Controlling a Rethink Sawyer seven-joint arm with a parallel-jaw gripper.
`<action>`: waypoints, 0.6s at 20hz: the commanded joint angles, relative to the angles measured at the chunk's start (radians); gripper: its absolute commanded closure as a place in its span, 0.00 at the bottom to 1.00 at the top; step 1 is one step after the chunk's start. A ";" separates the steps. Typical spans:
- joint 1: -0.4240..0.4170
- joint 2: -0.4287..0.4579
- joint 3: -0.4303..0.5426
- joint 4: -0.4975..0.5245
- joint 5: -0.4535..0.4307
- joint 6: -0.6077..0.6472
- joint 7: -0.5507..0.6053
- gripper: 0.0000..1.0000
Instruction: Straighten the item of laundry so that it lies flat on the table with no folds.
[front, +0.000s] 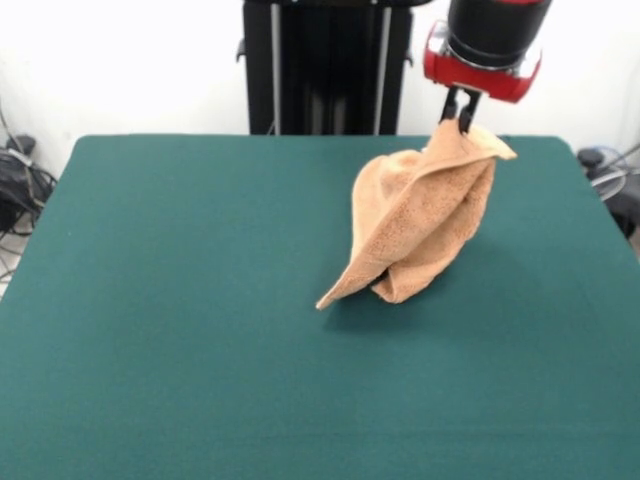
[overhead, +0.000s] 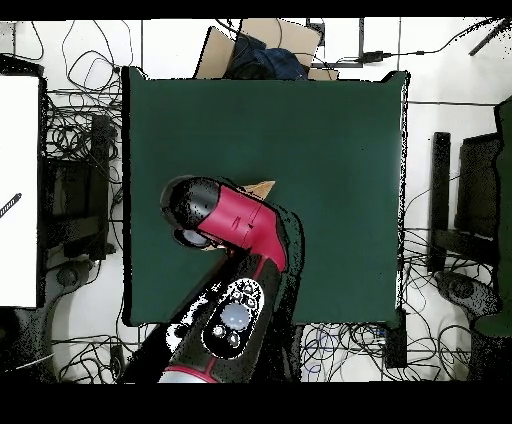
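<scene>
Your hand (front: 461, 118) grips the towel (front: 420, 225) by one corner, lifted; next, drag it flat across the bench (front: 180, 300).

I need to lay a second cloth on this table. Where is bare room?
The table is bare from the towel to its left edge and along the whole near edge, front view. Crowded only far right, where the hand holds the towel up.

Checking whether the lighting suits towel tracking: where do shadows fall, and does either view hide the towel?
Front view: soft, even light, with a faint shadow on the table beneath the towel. Overhead view: the arm hides nearly all the towel.
</scene>
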 joint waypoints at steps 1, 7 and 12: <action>0.008 0.039 0.054 0.040 -0.029 -0.064 0.245 1.00; 0.009 0.039 0.053 0.046 -0.020 -0.066 0.243 1.00; 0.018 0.041 0.047 0.043 -0.017 -0.076 0.256 1.00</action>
